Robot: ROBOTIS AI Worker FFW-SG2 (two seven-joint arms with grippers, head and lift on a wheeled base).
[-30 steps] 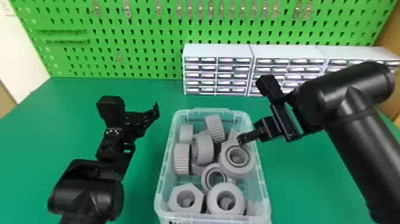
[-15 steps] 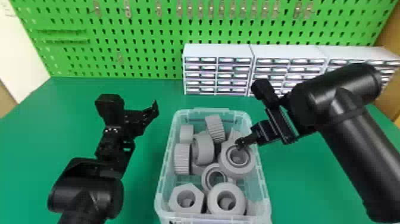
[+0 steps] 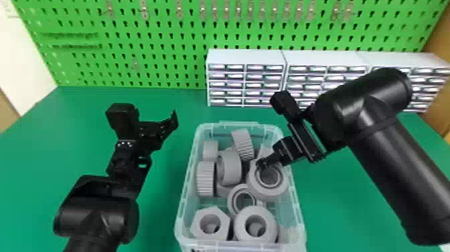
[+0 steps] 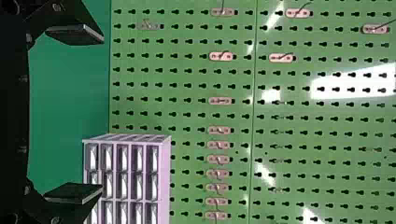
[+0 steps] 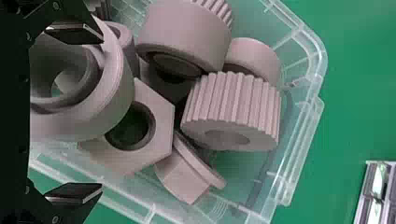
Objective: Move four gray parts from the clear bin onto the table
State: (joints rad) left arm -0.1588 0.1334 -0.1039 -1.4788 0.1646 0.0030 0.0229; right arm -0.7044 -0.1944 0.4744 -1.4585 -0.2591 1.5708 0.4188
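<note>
In the head view the left gripper [image 3: 164, 127] is parked over the table, left of the clear bin [image 3: 184, 197]; its fingers stand apart in the left wrist view, where the gripper [image 4: 100, 114] holds nothing. The right gripper [image 3: 263, 164] is at the bin's right part, tips over a thick gray ring [image 3: 283, 186]. It is open in the right wrist view, the gripper [image 5: 100, 114] having one finger over the ring [image 5: 114, 105] and the other near the bin's wall. Also in the bin are a hex nut [image 3: 197, 223], a round part [image 3: 239, 226] and ribbed gears [image 3: 205, 179].
White drawer cabinets [image 3: 246, 57] stand behind the bin, against a green pegboard [image 3: 167, 43]. Green table surface [image 3: 160, 214] lies on the bin's left. The right forearm [image 3: 378, 147] reaches in over the table's right side.
The right gripper has shifted left and slightly toward the near side, bringing its tips over the thick ring. Its forearm has swung left too. The left arm has hardly changed.
</note>
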